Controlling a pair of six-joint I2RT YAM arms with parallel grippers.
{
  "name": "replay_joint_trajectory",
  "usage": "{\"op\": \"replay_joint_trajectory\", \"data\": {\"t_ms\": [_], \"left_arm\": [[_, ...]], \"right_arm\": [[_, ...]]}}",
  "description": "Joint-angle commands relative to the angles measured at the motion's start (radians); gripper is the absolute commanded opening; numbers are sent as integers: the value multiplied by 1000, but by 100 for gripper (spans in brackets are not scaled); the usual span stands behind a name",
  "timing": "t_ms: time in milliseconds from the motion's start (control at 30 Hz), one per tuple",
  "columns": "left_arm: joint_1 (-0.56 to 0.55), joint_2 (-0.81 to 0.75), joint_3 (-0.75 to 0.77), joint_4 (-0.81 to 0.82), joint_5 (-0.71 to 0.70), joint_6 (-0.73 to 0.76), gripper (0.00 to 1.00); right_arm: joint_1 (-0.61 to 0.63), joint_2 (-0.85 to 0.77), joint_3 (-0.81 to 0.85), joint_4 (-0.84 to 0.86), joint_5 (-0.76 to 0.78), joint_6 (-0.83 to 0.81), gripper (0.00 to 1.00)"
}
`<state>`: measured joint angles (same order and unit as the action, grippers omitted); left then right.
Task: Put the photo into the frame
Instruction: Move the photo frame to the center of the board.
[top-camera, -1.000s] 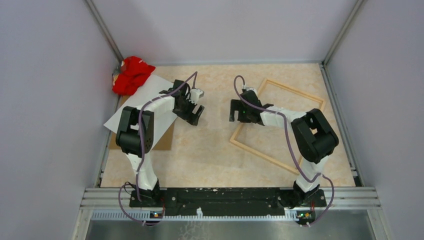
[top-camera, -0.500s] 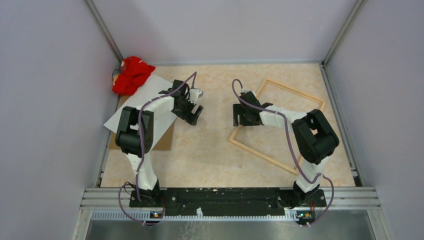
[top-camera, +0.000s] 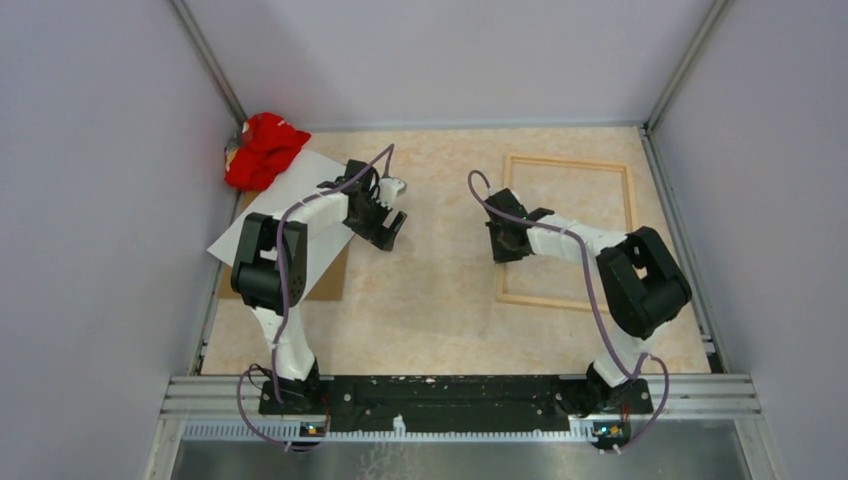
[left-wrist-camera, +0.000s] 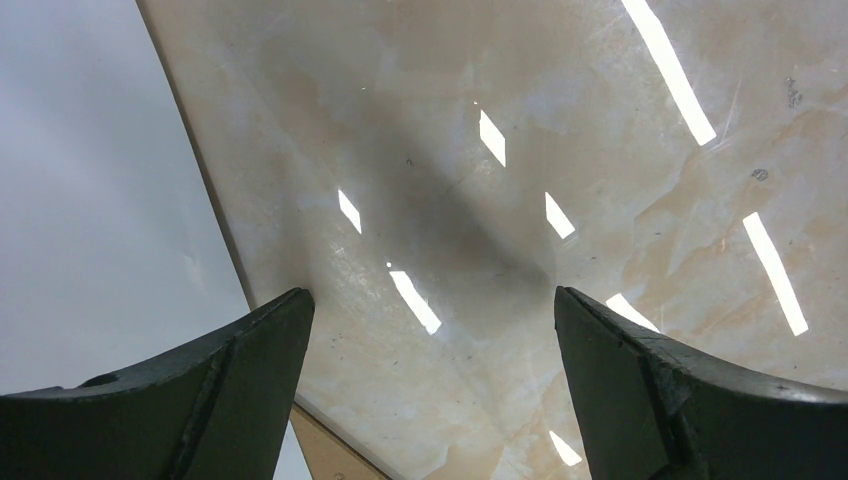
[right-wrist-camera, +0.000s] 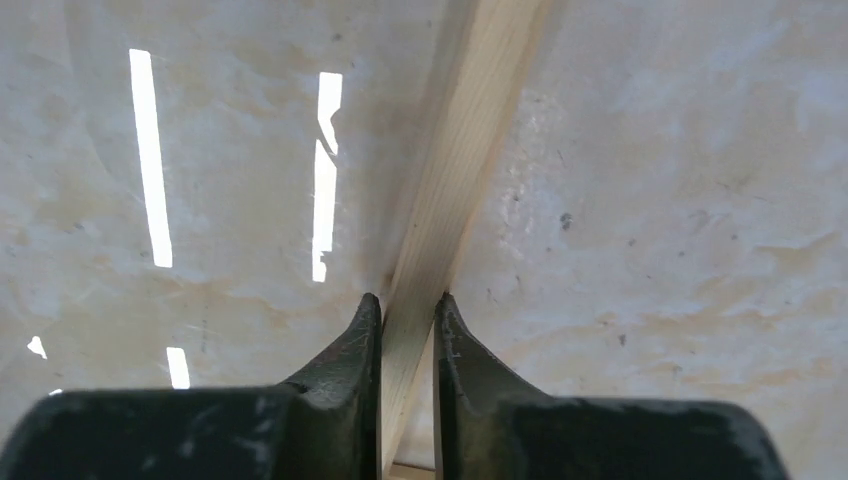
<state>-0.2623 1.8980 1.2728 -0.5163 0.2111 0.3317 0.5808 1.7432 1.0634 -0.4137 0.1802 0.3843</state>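
L arm: elbow at approx. 11 o'clock from its base, forearm running toward 2 o'clock; left gripper (top-camera: 385, 222) faces down, jaws wide apart. R arm: elbow at 1 o'clock, forearm toward 10 o'clock; right gripper (right-wrist-camera: 408, 300) pinched on a rail of the frame (right-wrist-camera: 470, 150).

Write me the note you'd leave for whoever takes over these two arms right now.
Left gripper: open, empty, hovering over bare table beside the photo.
Right gripper: shut on the left rail of the frame, at the right of the table.
The photo lies blank side up at the left, on a brown board, near a red cloth.
Done: frame gripped.
Left: pick up the photo and fit it into the frame.
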Motion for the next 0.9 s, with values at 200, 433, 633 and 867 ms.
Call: {"op": "replay_joint_trajectory", "data": {"t_ms": [200,433,633,867], "left_arm": [[14,32,-38,-4,-22,10,97],[18,-1,-2,-43,21,6,98],[33,-32,24,-83,63,11,98],[47,-49,34,-100,65,22,98]], "right_arm": [[9,-79,-51,-129,-41,-64,12],[5,-96,-33,-121,-13,30,29],[-45,-59,-46,-115,79,199,6],[-84,-87,-131,-32,122,295,0]]}}
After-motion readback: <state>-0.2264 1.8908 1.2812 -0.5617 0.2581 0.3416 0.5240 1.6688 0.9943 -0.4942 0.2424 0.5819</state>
